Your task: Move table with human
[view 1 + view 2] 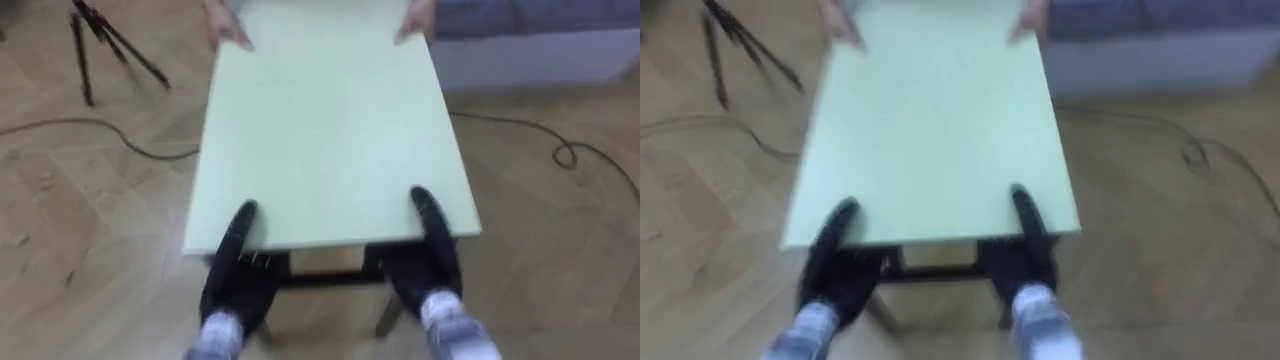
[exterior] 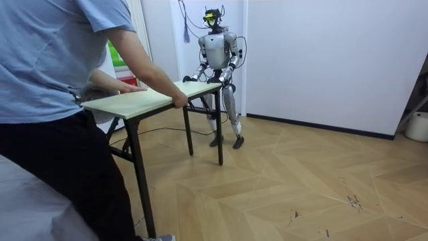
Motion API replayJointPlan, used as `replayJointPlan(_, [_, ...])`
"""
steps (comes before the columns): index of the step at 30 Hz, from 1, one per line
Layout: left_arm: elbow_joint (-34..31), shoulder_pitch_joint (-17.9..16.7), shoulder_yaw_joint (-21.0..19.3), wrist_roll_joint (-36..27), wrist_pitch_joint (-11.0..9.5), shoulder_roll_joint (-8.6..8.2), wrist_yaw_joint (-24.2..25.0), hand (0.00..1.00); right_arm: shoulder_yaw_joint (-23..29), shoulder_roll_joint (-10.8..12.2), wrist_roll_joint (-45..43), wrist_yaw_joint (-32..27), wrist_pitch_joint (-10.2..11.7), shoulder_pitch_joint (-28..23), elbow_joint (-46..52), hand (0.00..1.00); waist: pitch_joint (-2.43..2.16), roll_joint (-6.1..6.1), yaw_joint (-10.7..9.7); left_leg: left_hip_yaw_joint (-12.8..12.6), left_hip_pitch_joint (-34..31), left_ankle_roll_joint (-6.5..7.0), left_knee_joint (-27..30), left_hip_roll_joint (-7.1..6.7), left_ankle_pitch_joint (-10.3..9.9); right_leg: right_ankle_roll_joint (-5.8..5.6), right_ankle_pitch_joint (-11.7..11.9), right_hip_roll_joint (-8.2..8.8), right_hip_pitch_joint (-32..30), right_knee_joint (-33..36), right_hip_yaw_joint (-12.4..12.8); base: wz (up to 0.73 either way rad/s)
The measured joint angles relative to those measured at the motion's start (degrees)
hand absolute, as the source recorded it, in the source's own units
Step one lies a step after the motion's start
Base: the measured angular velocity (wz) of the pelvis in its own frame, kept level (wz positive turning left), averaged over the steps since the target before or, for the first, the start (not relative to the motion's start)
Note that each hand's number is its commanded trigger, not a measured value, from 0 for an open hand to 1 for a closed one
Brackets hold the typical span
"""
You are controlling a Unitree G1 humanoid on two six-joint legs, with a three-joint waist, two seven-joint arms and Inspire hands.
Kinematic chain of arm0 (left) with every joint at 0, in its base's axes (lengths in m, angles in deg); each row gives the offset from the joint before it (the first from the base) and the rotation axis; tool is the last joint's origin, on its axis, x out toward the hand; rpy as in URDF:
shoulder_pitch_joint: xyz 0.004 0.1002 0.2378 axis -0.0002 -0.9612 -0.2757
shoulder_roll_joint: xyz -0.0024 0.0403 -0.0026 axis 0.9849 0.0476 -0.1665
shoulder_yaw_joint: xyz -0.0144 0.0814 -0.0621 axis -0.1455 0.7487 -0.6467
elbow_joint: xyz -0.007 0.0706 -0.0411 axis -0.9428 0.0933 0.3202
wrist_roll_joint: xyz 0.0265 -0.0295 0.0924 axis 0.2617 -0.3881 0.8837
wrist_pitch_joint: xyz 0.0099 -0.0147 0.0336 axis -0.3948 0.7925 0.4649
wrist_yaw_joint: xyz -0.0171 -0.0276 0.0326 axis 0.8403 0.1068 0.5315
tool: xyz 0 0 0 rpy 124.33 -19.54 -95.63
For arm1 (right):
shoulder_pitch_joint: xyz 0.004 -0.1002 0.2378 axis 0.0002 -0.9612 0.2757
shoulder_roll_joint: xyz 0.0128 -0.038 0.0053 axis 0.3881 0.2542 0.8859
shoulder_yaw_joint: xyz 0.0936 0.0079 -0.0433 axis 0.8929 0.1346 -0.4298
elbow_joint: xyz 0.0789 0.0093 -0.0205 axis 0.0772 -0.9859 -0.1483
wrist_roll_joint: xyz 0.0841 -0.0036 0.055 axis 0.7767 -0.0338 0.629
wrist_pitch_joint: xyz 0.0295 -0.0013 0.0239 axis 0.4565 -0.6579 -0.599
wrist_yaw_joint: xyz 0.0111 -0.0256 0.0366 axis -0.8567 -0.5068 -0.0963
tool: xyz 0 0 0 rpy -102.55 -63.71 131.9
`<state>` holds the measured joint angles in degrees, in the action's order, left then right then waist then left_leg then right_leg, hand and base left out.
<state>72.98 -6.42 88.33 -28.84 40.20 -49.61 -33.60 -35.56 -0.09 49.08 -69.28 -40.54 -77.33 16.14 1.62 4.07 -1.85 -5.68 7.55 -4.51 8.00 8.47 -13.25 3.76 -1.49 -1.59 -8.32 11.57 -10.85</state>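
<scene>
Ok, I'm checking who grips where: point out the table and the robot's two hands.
table (image 1: 330,130), left eye view, bare middle of the top.
left hand (image 1: 232,272), left eye view, dark hand body at near edge.
right hand (image 1: 432,262), left eye view, dark hand body at near edge.

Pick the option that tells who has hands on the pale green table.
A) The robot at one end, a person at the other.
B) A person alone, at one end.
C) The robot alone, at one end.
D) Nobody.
A: the robot's left hand and right hand sit on the near edge of the table, and a person's hands hold its far edge.
</scene>
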Motion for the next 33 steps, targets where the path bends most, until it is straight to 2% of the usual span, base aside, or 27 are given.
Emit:
replayJointPlan(1, [-0.49,0.15,0.67,0.1,-0.07,0.07,-0.31,1.0,0.01,-0.54,1.0,0.13,0.98,-0.09,0.44,1.0,0.15,-0.69,-0.53,-1.09,-0.15,-0.22,-1.41,-0.49,0.95,-0.01,-0.01,0.31,0.58,0.24,0.13,0.71])
replayJointPlan(2, [-0.79,0.32,0.92,0.09,-0.25,0.16,-0.31,1.0,0.04,-0.64,1.42,0.14,1.01,-0.12,0.79,1.0,0.18,-1.09,-0.97,-1.99,-0.61,0.0,-1.87,-0.57,1.23,-0.14,-0.09,0.36,0.72,0.25,0.25,0.54])
replayJointPlan(3, [-1.56,0.72,1.37,0.63,-0.52,0.23,-0.35,1.0,0.54,-0.75,1.77,0.18,1.27,-0.29,1.26,1.0,0.06,-1.87,-1.16,-3.39,-1.04,0.17,-1.64,-0.91,1.33,-0.73,-0.46,0.44,0.74,0.19,0.1,0.39])
replayJointPlan(4, [-1.98,1.24,1.69,1.09,-0.73,0.23,-0.38,1.0,0.59,-0.5,1.99,0.2,1.74,-0.36,1.73,1.0,0.06,-2.53,-0.96,-3.63,-1.11,0.23,-1.44,-1.29,1.3,-0.97,-0.64,0.61,0.66,0.06,-0.05,0.21])
replayJointPlan(5, [-1.98,1.38,1.69,1.09,-0.77,0.25,-0.39,1.0,0.69,-0.58,2.16,0.2,1.78,-0.37,1.84,1.0,0.01,-2.64,-0.76,-3.64,-1.14,0.25,-1.36,-1.51,1.29,-0.97,-0.65,0.58,0.65,0.06,-0.04,0.0])
replayJointPlan(7, [-1.99,1.35,1.72,1.22,-0.68,0.52,-0.33,1.0,0.73,-0.67,2.31,0.21,1.73,-0.65,1.93,1.0,0.01,-2.55,-0.58,-3.8,-1.18,0.43,-0.97,-2.22,1.33,-1.22,-0.83,1.1,1.01,0.07,-0.03,-0.02])
replayJointPlan(10, [-2.04,1.24,2.45,1.48,-0.72,1.24,-0.11,1.0,0.73,-0.84,2.31,0.21,2.06,-1.67,2.5,1.0,-0.05,-2.49,-0.63,-3.86,-1.13,1.07,-0.48,-2.5,0.94,-1.53,-1.07,1.45,1.33,0.26,-0.28,0.06])
replayJointPlan(15, [-2.03,0.6,3.41,1.63,-0.75,2.02,0.01,1.0,0.5,-1.36,3.07,0.23,2.18,-3.35,3.29,1.0,-0.12,-2.49,-0.12,-3.79,-0.9,1.15,-0.3,-2.83,0.88,-1.58,-1.02,1.78,1.44,1.2,-0.04,0.01])
replayJointPlan(27, [-2.03,0.3,5.36,1.33,-1.88,2.37,-0.03,1.0,-1.76,-2.75,3.77,0.28,5.61,-4.86,4.93,1.0,-0.15,-2.49,0.52,-3.78,-1.37,1.18,1.06,-2.81,0.9,-1.51,-0.97,1.84,1.49,1.31,-0.01,0.0])
replayJointPlan(30, [-2.03,0.3,5.59,1.38,-1.95,2.45,0.02,1.0,-1.95,-2.68,3.77,0.61,5.86,-4.97,4.91,1.0,-0.21,-2.62,0.49,-3.69,-2.76,1.07,3.23,-2.62,0.83,-1.41,-1.35,2.05,1.3,1.59,-0.44,0.1])
replayJointPlan(31, [-2.03,0.28,5.85,1.33,-2.05,2.46,0.05,1.0,-1.72,-2.72,3.78,0.96,5.85,-5.12,4.91,1.0,-0.29,-2.81,0.47,-3.73,-4.11,0.71,5.53,-2.44,0.41,-1.4,-2.23,2.16,0.74,2.35,-0.45,0.14])
replayJointPlan(33, [-2.03,0.27,5.95,1.33,-2.19,2.62,0.12,1.0,-1.64,-2.7,3.82,1.14,5.82,-5.13,4.83,1.0,-0.47,-3.22,0.74,-3.69,-6.62,0.26,10.14,-1.68,-0.19,-0.56,-2.95,2.08,-0.39,3.67,-0.62,0.07])
